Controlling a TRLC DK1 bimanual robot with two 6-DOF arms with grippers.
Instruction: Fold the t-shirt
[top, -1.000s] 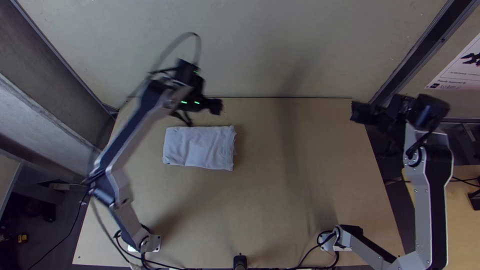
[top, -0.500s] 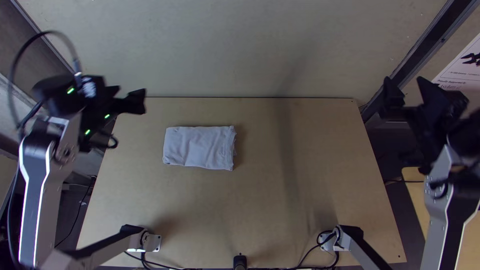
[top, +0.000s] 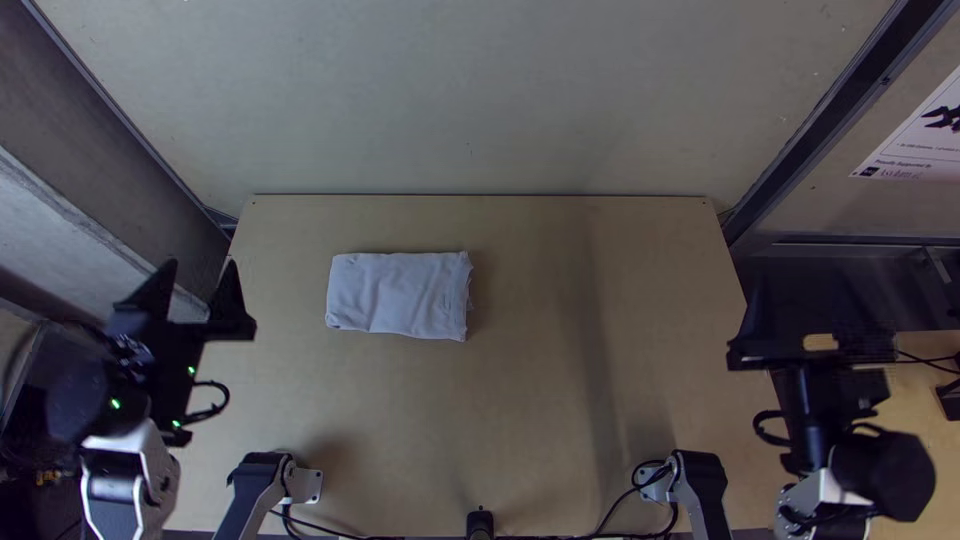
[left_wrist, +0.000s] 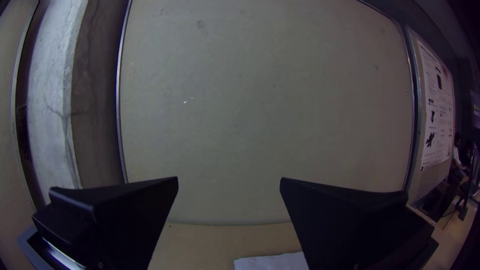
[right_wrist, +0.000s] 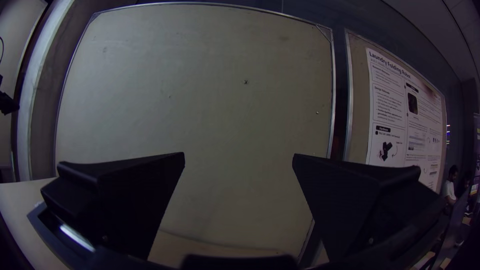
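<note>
The t-shirt (top: 398, 295) lies folded into a compact pale rectangle on the table's left half, with a slightly ragged right edge. Off to its left, past the table's left edge, is my left gripper (top: 205, 290), apart from the cloth. My right gripper (top: 815, 325) is beyond the table's right side, far from the cloth. In the left wrist view, my left gripper (left_wrist: 229, 180) stands open with nothing between its fingers, and a corner of the t-shirt (left_wrist: 272, 262) shows beside one finger. The right wrist view has my right gripper (right_wrist: 239, 155) open and holding nothing.
The wooden table (top: 560, 400) spreads between both arms' bases. A grey panel (top: 480, 100) rises behind its far edge. Cables (top: 380, 537) run along the near edge beside a small black post (top: 480, 524). A poster (top: 920, 135) hangs at the right.
My left gripper has moved from above the t-shirt's far side out to the left, then down the picture. The right arm has shifted, its gripper now lower in the picture. The t-shirt has stayed put.
</note>
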